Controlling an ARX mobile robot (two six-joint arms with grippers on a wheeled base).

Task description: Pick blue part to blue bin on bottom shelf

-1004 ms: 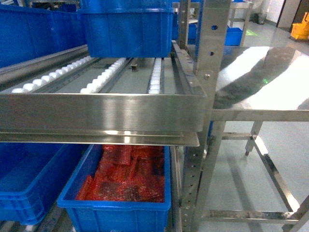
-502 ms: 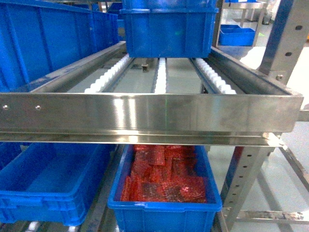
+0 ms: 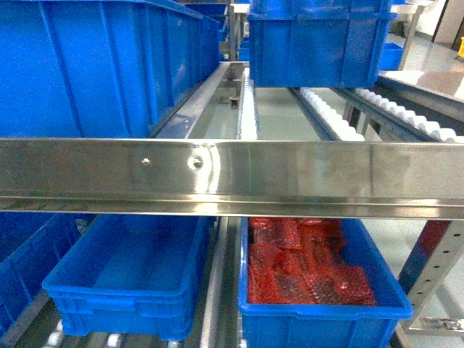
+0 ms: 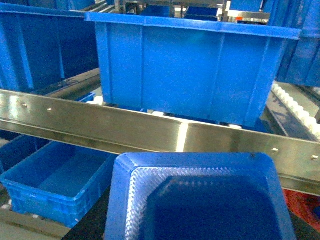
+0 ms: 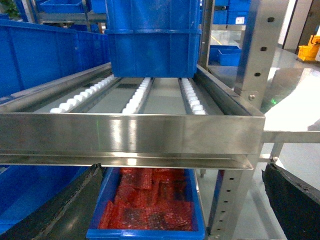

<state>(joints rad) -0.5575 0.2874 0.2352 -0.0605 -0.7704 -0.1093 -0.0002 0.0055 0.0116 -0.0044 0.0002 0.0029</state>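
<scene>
You face a brushed-steel rack whose broad front rail (image 3: pixel 290 177) crosses the head view from 9 to 3 o'clock. Above it, white roller tracks (image 3: pixel 330 116) run back towards 12 o'clock. A tall, deep blue plastic crate (image 3: pixel 94 65) fills the upper level at 10 o'clock, and a second deep blue crate (image 3: pixel 319 43) sits on the rollers at 1 o'clock.

Below the rail is the bottom shelf (image 3: pixel 216 304), its shiny rails and small rollers showing at 6 to 7 o'clock. The blue bin (image 3: pixel 123 283), a deep rectangular bright-blue crate with a thick rolled rim, stands on it at 7 o'clock with a bare floor. Just beside it at 5 o'clock is a similar blue crate of red crinkly packets (image 3: pixel 312 279); a steel rail lies between them.

In the left wrist view, the blue part (image 4: pixel 200 200), a shallow moulded blue plastic piece with a ridged inner border and a dark centre, fills the frame at 6 o'clock. It is in front of the rail and to the right of the blue bin, which lies at 8 o'clock there. The left gripper is behind the part, with its jaws closed on it.

Your right gripper (image 5: pixel 181 190) has its black fingers (image 5: pixel 65 210) spread wide at 7 and 4 o'clock, holding nothing, with the red-packet crate below between them
</scene>
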